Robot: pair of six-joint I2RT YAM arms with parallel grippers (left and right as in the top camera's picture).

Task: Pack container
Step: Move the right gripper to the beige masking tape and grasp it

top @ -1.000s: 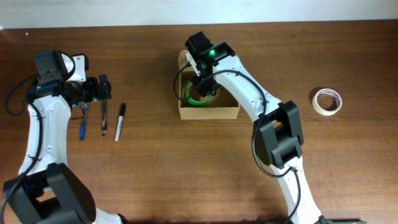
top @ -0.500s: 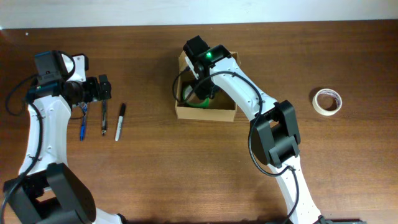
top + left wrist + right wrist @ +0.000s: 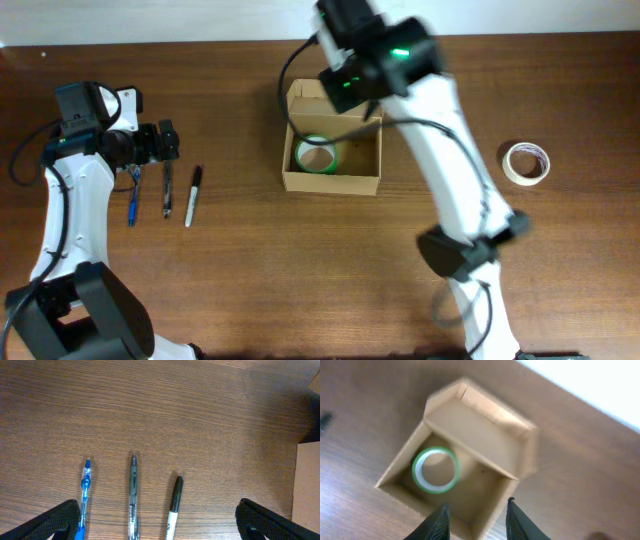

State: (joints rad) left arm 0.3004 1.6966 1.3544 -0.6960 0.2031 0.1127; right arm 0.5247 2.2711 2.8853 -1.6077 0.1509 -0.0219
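Observation:
The tan cardboard container (image 3: 332,180) stands open at mid-table with its lid flap folded back; it also shows in the right wrist view (image 3: 485,435). A green tape roll (image 3: 316,155) lies flat in its left half, also seen in the right wrist view (image 3: 436,470). My right gripper (image 3: 348,88) is raised above the box's far side, blurred. In the right wrist view it (image 3: 476,520) is open and empty. My left gripper (image 3: 165,140) hovers over the pens at the left. In the left wrist view it (image 3: 157,507) is open wide and empty.
A blue pen (image 3: 84,495), a clear grey pen (image 3: 132,490) and a black marker (image 3: 175,497) lie side by side under the left gripper. A white tape roll (image 3: 526,162) lies at the right. The box edge (image 3: 307,485) shows in the left wrist view.
My right gripper has let go of the green roll inside the box and risen up and back. The box shifted slightly left. The left arm has not moved.

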